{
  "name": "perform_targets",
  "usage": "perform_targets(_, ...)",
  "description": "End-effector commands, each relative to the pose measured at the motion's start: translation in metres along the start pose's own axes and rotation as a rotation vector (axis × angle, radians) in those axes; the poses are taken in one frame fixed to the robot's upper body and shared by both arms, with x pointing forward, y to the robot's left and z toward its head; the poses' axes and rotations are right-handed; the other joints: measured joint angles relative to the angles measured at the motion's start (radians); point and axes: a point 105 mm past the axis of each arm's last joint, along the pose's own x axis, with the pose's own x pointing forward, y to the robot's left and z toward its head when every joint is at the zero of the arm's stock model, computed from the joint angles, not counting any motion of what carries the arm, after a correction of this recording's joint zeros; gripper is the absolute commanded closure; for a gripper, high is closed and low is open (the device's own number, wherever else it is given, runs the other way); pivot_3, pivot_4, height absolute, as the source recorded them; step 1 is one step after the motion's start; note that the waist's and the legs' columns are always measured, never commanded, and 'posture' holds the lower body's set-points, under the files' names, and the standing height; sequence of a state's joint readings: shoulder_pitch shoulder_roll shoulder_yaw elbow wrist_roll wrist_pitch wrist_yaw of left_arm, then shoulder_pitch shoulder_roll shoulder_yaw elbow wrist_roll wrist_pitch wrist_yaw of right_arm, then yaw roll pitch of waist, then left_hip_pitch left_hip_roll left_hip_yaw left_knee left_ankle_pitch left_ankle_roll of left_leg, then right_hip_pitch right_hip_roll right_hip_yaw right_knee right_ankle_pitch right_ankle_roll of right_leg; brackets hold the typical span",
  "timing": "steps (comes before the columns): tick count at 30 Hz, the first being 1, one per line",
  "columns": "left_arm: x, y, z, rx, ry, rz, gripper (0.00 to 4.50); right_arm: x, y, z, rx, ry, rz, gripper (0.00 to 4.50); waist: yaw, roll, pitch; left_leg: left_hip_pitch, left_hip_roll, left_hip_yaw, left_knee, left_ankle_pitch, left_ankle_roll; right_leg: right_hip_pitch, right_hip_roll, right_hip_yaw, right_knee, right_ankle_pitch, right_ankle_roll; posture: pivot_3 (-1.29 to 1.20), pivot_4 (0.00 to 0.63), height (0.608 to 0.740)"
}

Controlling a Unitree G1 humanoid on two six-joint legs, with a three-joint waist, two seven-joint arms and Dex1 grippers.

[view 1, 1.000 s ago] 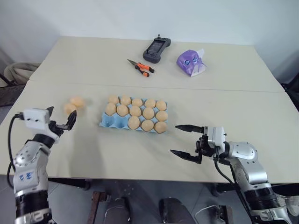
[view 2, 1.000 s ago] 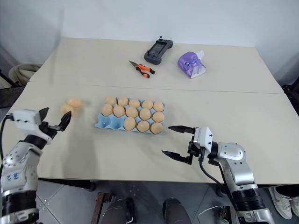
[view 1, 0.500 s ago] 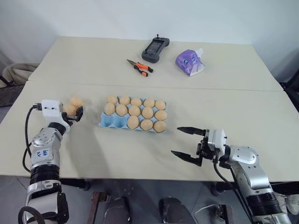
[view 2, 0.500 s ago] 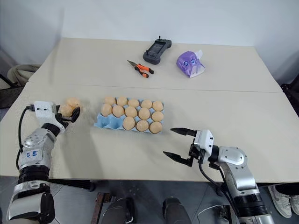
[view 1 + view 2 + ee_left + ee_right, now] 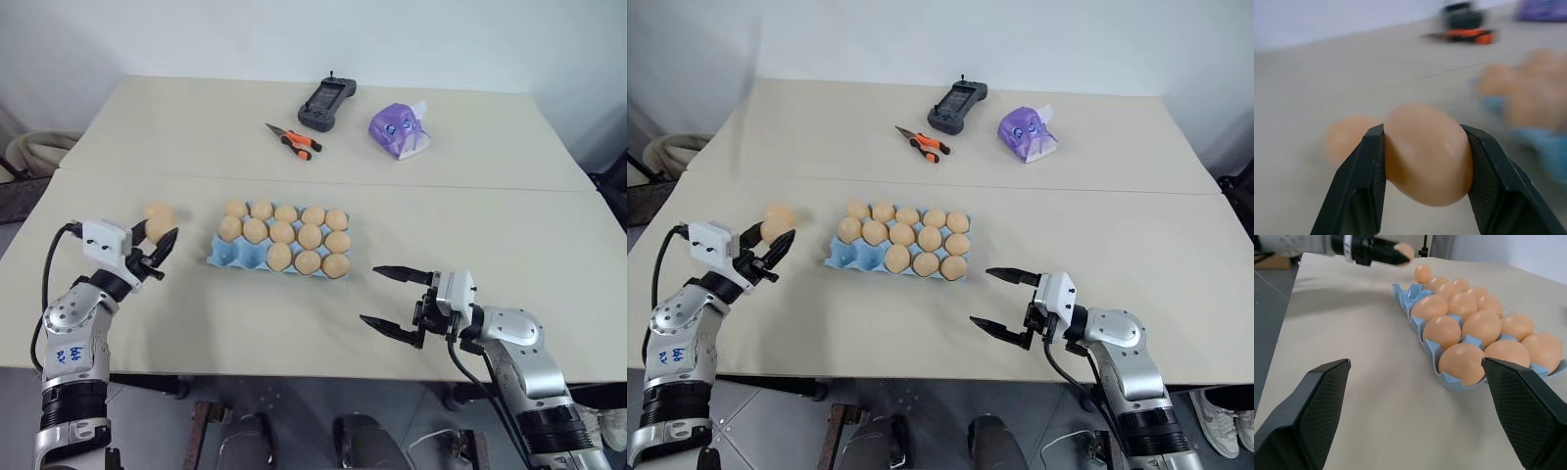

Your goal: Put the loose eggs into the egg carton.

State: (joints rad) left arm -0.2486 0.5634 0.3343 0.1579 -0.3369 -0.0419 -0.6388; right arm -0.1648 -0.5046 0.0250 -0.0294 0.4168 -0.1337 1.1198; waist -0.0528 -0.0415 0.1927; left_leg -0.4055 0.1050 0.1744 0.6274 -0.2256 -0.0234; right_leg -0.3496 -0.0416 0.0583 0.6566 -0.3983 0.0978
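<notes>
The left gripper (image 5: 1422, 147) clamps an egg (image 5: 1427, 154) left of the egg carton (image 5: 227, 253), another loose egg beside it; the right gripper (image 5: 392, 302) gapes empty right of it.

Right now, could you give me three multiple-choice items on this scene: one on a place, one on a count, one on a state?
1. Where are the egg carton's empty cups?
A. back row
B. front row, left end
C. middle row

2. How many eggs sit in the carton?
A. 13
B. 15
C. 10

3. The left claw is:
A. open over the carton
B. shut on nothing
C. shut on an egg

Answers: B, blue cups show bare there; A, rows hold five, five, three; C, both fingers press the egg's sides.
</notes>
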Motion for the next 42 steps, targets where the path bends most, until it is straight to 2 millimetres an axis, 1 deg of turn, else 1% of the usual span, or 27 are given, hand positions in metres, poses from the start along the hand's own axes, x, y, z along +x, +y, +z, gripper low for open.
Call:
perform_targets(1, 0.015, -0.040, 0.016, 0.034, -0.033, -0.207, 2.55, -0.007, -0.007, 0.005, -0.031, 0.000, -0.032, 0.00, 0.003, 0.000, 0.000, 0.000, -0.001, 0.000, 0.000, 0.000, 0.000, 0.001, 0.000, -0.001, 0.000, 0.000, 0.000, 0.00, 0.150, 0.740)
perform_targets(2, 0.019, -0.049, 0.014, 0.038, -0.022, -0.247, 2.55, -0.007, -0.008, 0.004, -0.031, 0.002, -0.035, 0.00, 0.003, 0.000, 0.000, 0.001, -0.002, 0.000, 0.000, -0.002, -0.003, 0.002, -0.001, -0.001, 0.000, 0.000, 0.000, 0.00, 0.150, 0.740)
perform_targets(4, 0.030, -0.063, 0.011, 0.019, -0.014, -0.299, 2.55, -0.007, -0.008, 0.004, -0.033, 0.002, -0.037, 0.00, 0.002, 0.000, 0.000, 0.002, -0.003, -0.002, 0.000, -0.003, -0.002, 0.004, -0.003, -0.001, -0.001, 0.001, 0.000, 0.00, 0.150, 0.740)
perform_targets(6, 0.045, -0.078, 0.004, 0.002, 0.002, -0.359, 2.55, -0.006, -0.008, 0.006, -0.037, 0.001, -0.041, 0.00, 0.001, 0.000, 0.000, 0.002, -0.003, -0.002, 0.000, -0.003, -0.001, 0.005, -0.003, -0.001, -0.003, 0.002, 0.001, 0.00, 0.150, 0.740)
perform_targets(7, 0.051, -0.083, 0.000, 0.004, 0.022, -0.371, 2.55, -0.006, -0.007, 0.007, -0.040, 0.000, -0.045, 0.00, 0.003, 0.000, 0.000, 0.002, -0.003, -0.002, 0.000, -0.003, -0.001, 0.006, -0.003, -0.001, -0.004, 0.002, 0.001, 0.00, 0.150, 0.740)
perform_targets(10, 0.061, -0.089, -0.005, -0.004, 0.032, -0.397, 2.55, -0.008, -0.006, 0.009, -0.046, 0.000, -0.060, 0.00, 0.003, 0.000, 0.000, 0.001, -0.004, -0.002, 0.001, -0.003, 0.001, 0.005, -0.003, 0.000, -0.004, 0.002, 0.002, 0.00, 0.150, 0.740)
perform_targets(11, 0.062, -0.089, -0.005, -0.005, 0.029, -0.399, 2.55, -0.009, -0.006, 0.009, -0.048, 0.000, -0.064, 0.00, 0.002, 0.000, 0.000, 0.001, -0.003, -0.002, 0.001, -0.001, 0.005, 0.005, -0.003, 0.000, -0.005, 0.002, 0.002, 0.00, 0.150, 0.740)
perform_targets(13, 0.063, -0.089, -0.004, -0.010, 0.015, -0.412, 2.55, -0.010, -0.006, 0.009, -0.047, 0.002, -0.076, 0.00, -0.001, 0.000, 0.000, 0.001, -0.002, -0.002, 0.001, -0.002, 0.004, 0.005, -0.002, 0.000, -0.006, 0.002, 0.001, 0.00, 0.150, 0.740)
perform_targets(17, 0.060, -0.088, -0.005, -0.016, 0.014, -0.431, 1.34, -0.012, -0.004, 0.006, -0.040, 0.007, -0.095, 0.00, 0.000, 0.001, 0.000, 0.001, 0.000, -0.002, 0.000, -0.001, 0.003, 0.003, 0.000, 0.000, -0.005, 0.002, 0.001, 0.00, 0.150, 0.740)
perform_targets(21, 0.050, -0.072, 0.004, -0.001, -0.022, -0.372, 0.07, -0.011, -0.004, 0.005, -0.039, 0.004, -0.098, 0.00, -0.002, 0.001, 0.000, 0.001, -0.002, -0.002, 0.001, -0.001, 0.004, 0.004, -0.001, 0.000, -0.004, 0.002, 0.001, 0.00, 0.150, 0.740)
perform_targets(23, 0.042, -0.062, 0.012, -0.006, -0.059, -0.343, 0.03, -0.010, -0.005, 0.004, -0.040, 0.002, -0.095, 0.00, -0.005, 0.001, 0.000, 0.001, -0.002, -0.001, 0.002, -0.002, 0.005, 0.004, -0.002, 0.001, -0.004, 0.002, 0.002, 0.00, 0.150, 0.740)
perform_targets(26, 0.024, -0.040, 0.022, -0.014, -0.099, -0.244, 0.03, -0.010, -0.006, 0.003, -0.040, 0.000, -0.080, 0.00, -0.004, 0.001, 0.000, 0.001, -0.001, -0.002, 0.001, -0.002, 0.005, 0.004, -0.002, 0.000, -0.004, 0.002, 0.002, 0.00, 0.150, 0.740)
perform_targets(29, 0.002, -0.019, 0.024, -0.018, -0.101, -0.115, 0.03, -0.009, -0.007, 0.002, -0.039, -0.005, -0.065, 0.00, -0.003, 0.001, 0.000, 0.001, 0.000, -0.002, 0.000, -0.002, 0.004, 0.004, -0.002, 0.000, -0.004, 0.002, 0.001, 0.00, 0.150, 0.740)
perform_targets(31, -0.018, -0.003, 0.024, -0.032, -0.105, 0.001, 0.03, -0.008, -0.007, 0.002, -0.037, -0.010, -0.053, 0.00, -0.004, 0.001, 0.001, 0.001, 0.001, -0.002, 0.000, -0.002, 0.004, 0.004, -0.002, 0.000, -0.005, 0.002, 0.001, 0.00, 0.150, 0.740)
perform_targets(32, -0.033, 0.008, 0.020, -0.035, -0.097, 0.088, 0.03, -0.007, -0.007, 0.001, -0.037, -0.014, -0.045, 0.00, -0.005, 0.001, 0.001, 0.001, 0.002, -0.002, 0.000, -0.002, 0.004, 0.004, -0.003, 0.000, -0.005, 0.002, 0.001, 0.00, 0.150, 0.740)
perform_targets(34, -0.054, 0.019, 0.014, -0.031, -0.074, 0.200, 0.03, -0.005, -0.008, 0.000, -0.036, -0.018, -0.036, 0.00, -0.007, 0.001, 0.001, 0.001, 0.003, -0.002, 0.000, -0.003, 0.005, 0.005, -0.003, 0.000, -0.007, 0.002, 0.001, 0.00, 0.150, 0.740)
perform_targets(35, -0.070, 0.026, 0.008, -0.033, -0.058, 0.290, 0.03, -0.004, -0.008, 0.000, -0.036, -0.021, -0.031, 0.00, -0.008, 0.001, 0.001, 0.001, 0.003, -0.002, 0.000, -0.003, 0.005, 0.005, -0.003, 0.000, -0.007, 0.002, 0.001, 0.00, 0.150, 0.740)
perform_targets(38, -0.110, 0.040, -0.007, -0.036, -0.014, 0.524, 0.03, -0.002, -0.010, -0.001, -0.034, -0.027, -0.023, 0.00, -0.007, 0.001, 0.001, 0.002, 0.003, -0.002, 0.000, -0.004, 0.005, 0.006, -0.003, 0.000, -0.009, 0.002, 0.001, 0.00, 0.150, 0.740)
perform_targets(41, -0.135, 0.040, -0.017, -0.083, 0.010, 0.642, 0.03, -0.002, -0.011, -0.001, -0.038, -0.035, -0.024, 0.00, -0.002, 0.000, 0.000, 0.001, 0.003, -0.003, 0.000, -0.009, 0.004, 0.008, -0.004, -0.001, -0.011, 0.002, 0.001, 0.00, 0.150, 0.740)
perform_targets(42, -0.139, 0.039, -0.019, -0.094, 0.017, 0.657, 0.03, -0.002, -0.011, -0.001, -0.039, -0.038, -0.026, 0.00, 0.000, 0.000, 0.000, 0.001, 0.003, -0.004, 0.000, -0.009, 0.004, 0.008, -0.004, -0.001, -0.011, 0.002, 0.001, 0.00, 0.150, 0.740)
